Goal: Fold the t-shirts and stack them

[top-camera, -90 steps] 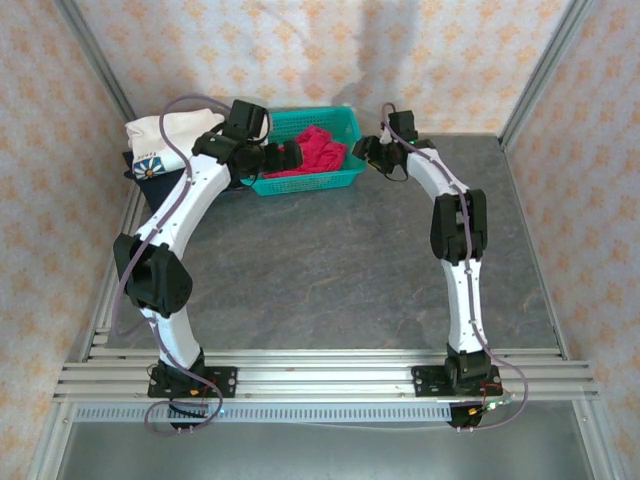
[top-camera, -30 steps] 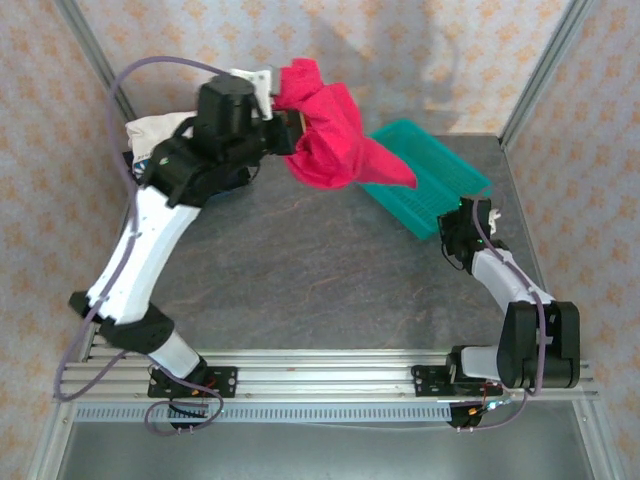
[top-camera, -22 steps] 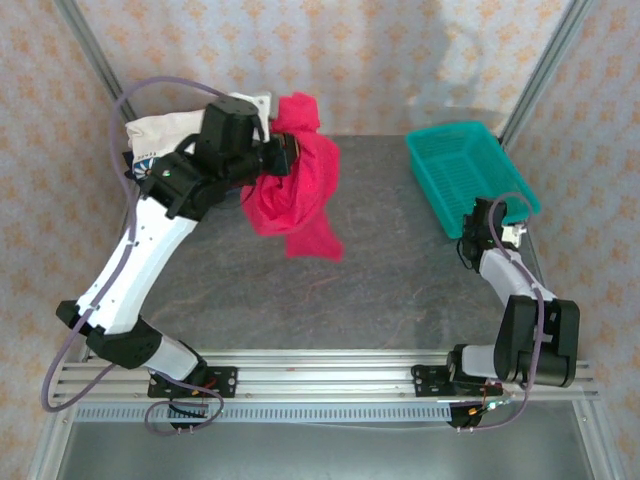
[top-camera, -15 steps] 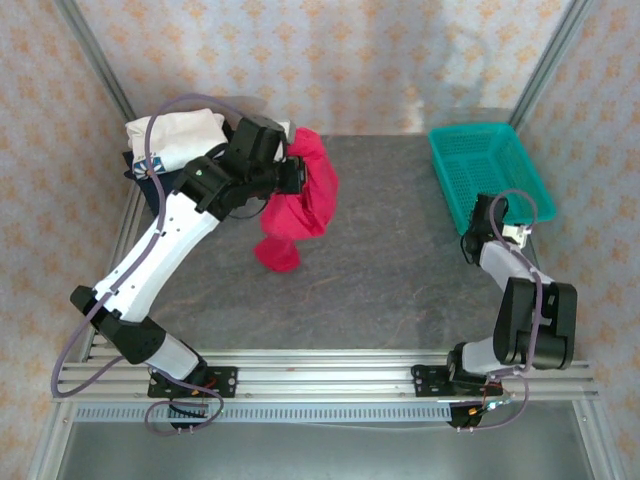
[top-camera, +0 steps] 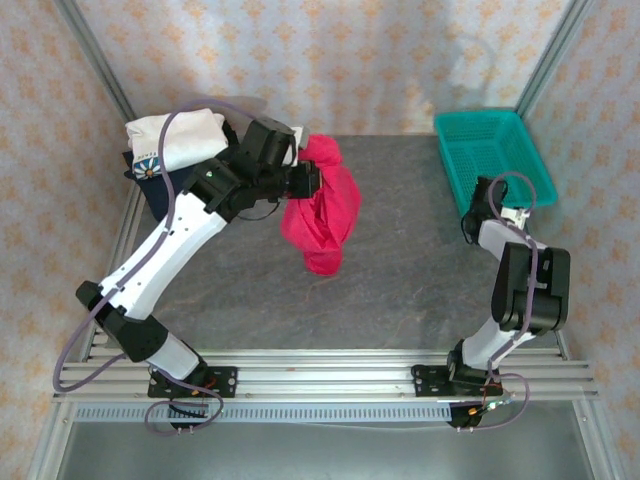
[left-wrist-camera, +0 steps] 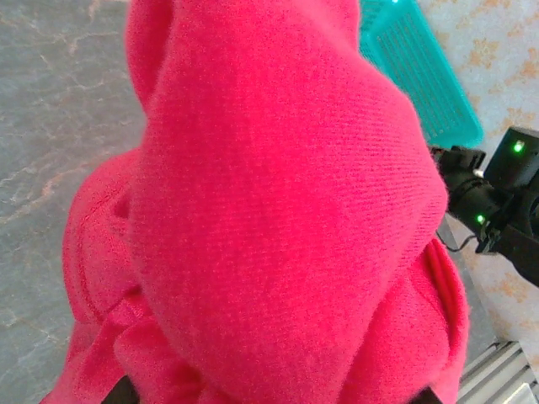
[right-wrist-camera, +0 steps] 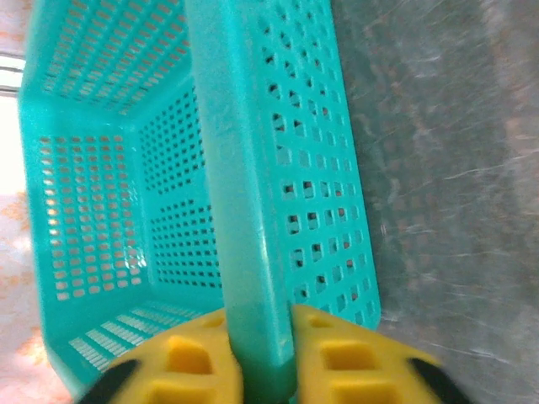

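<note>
A bright red t-shirt [top-camera: 322,208] hangs bunched from my left gripper [top-camera: 305,180], which is shut on its top, over the middle of the table. In the left wrist view the red t-shirt [left-wrist-camera: 278,210] covers the fingers. A white t-shirt with a blue emblem [top-camera: 170,138] lies on a dark navy one [top-camera: 150,188] at the back left. My right gripper [right-wrist-camera: 261,324] has its yellow fingers [right-wrist-camera: 194,353] pressed on either side of the teal basket's rim [right-wrist-camera: 244,210].
The teal mesh basket [top-camera: 495,150] stands at the back right corner, by the frame post. Grey tabletop [top-camera: 400,270] lies bare between the arms. The right arm [left-wrist-camera: 497,202] appears beyond the red cloth in the left wrist view.
The right arm has carried the basket from mid-table to the back right corner. The left arm has swung the hanging red t-shirt a little right and down.
</note>
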